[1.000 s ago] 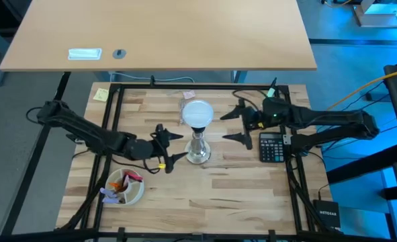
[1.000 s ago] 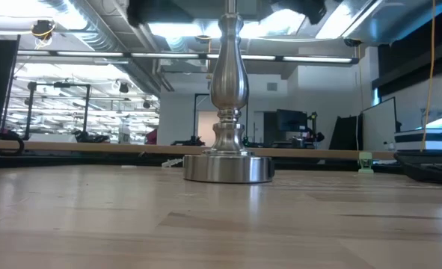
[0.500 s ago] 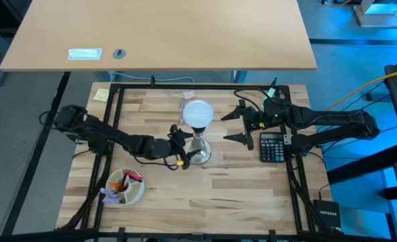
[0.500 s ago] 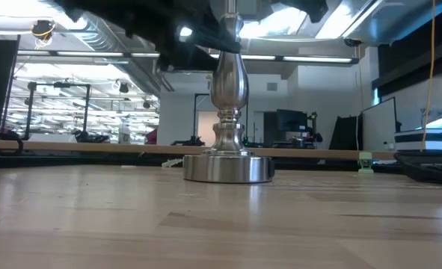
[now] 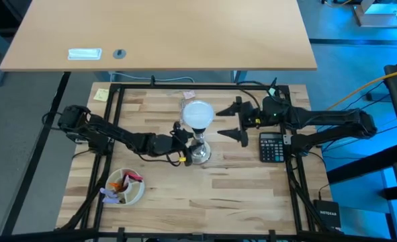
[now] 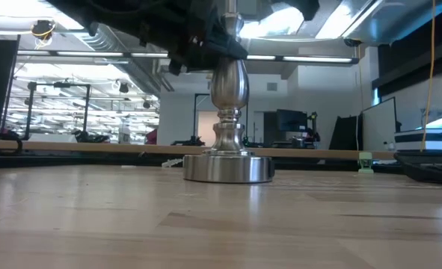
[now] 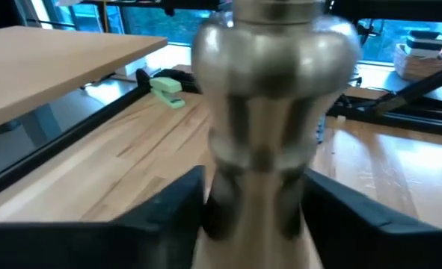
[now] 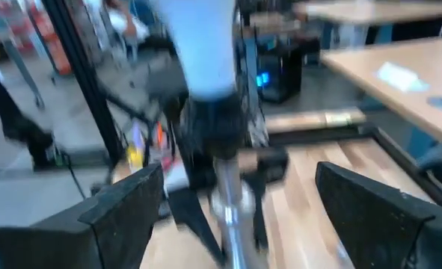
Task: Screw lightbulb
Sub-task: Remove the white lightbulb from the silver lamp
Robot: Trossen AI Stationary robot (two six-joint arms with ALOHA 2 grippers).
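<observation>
The shiny silver stand (image 5: 198, 154) is upright on its round foot (image 6: 228, 166) in the middle of the wooden table. The white lightbulb (image 5: 198, 114) sits in its black socket (image 8: 213, 127). My left gripper (image 5: 185, 144) has come in from the left and is closing on the stand's stem (image 7: 254, 149). My right gripper (image 5: 240, 121) hovers open just right of the bulb, at bulb height. In the right wrist view the lightbulb (image 8: 198, 45) lies ahead of its spread fingers (image 8: 123, 209), apart from them. My left gripper has the stand's stem (image 7: 228, 202) between its two fingers (image 7: 168, 213), by the bulging part, well above the foot. The fingers come roughly level from the table's left, one on each side of the stem. The stand is upright with its foot on the table.
A black calculator (image 5: 273, 146) lies right of the stand under my right arm. A bowl of small items (image 5: 124, 187) sits near the front left. A yellow note (image 5: 101, 94) and a green stapler (image 7: 167, 88) lie at the far edge. A second table (image 5: 158, 33) stands beyond.
My left gripper has gone right and down to the stand, then begun closing its wide-open fingers around the stem. The stand and bulb have stayed where they were.
</observation>
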